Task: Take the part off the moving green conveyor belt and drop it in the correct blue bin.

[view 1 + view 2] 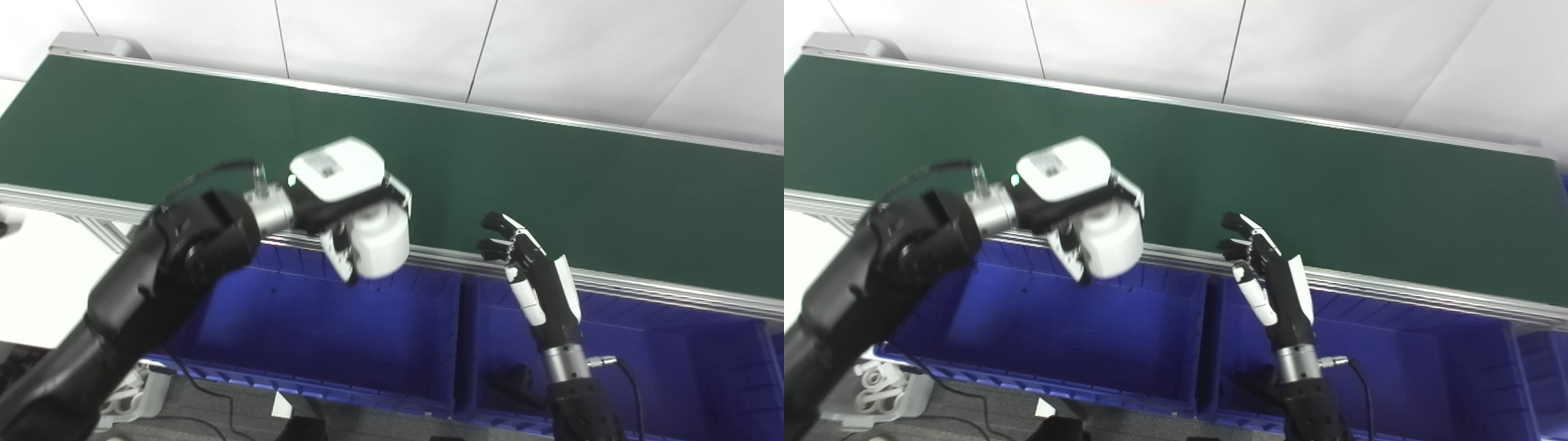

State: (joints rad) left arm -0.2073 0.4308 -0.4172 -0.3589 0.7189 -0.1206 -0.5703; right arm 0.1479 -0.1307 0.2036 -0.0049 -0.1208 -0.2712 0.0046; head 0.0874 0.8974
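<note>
The left arm came in from seven o'clock and bent toward the centre, its left hand (346, 202) turned palm-down with the white back plate facing up. Its fingers (340, 254) were curled around a white cylindrical part (381, 240), clamping it from above and from the side, so the part hung over the near rail of the conveyor belt (490, 153) and above the far edge of the left blue bin (318, 331). The part looked like a short, thick drum, though motion blur softened its outline, so its exact form was hard to make out. The right arm rose from five o'clock almost straight up, and the right hand (539, 275) stood upright with its fingertips pointing toward ten o'clock, just past the belt's near rail. Its fingers (499, 223) were spread apart and slightly bent, holding nothing. It stood above the right blue bin (674, 361), which sat just beside the left one. The green belt ran from nine o'clock to three o'clock, with white wall panels (392, 37) behind it.
</note>
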